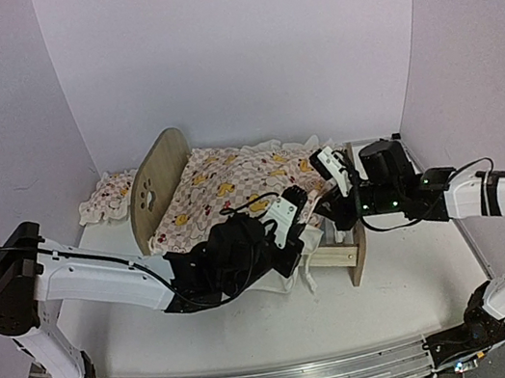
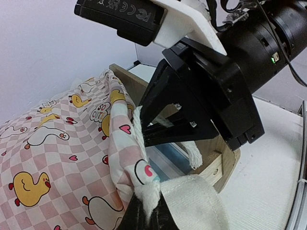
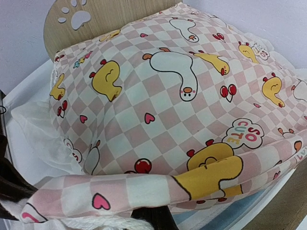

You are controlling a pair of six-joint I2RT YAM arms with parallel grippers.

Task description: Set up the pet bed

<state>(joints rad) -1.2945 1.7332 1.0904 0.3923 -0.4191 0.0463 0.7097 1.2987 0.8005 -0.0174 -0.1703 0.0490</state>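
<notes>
Item: pet bed, on the counter, cover draped over it; my left hand and right hand both clenched on the cover's hem at the bed's foot, apparently to stretch it.

Pink duck-print cover across the pet bed, paw-cutout headboard at the left end.

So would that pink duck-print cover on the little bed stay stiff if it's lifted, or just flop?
Probably floppy: the cover folds over and bunches along its near edge. It is likely light too, since it looks like thin cloth draped over the wooden bed frame. If pulled, it would probably stretch and slide rather than tip.
</notes>
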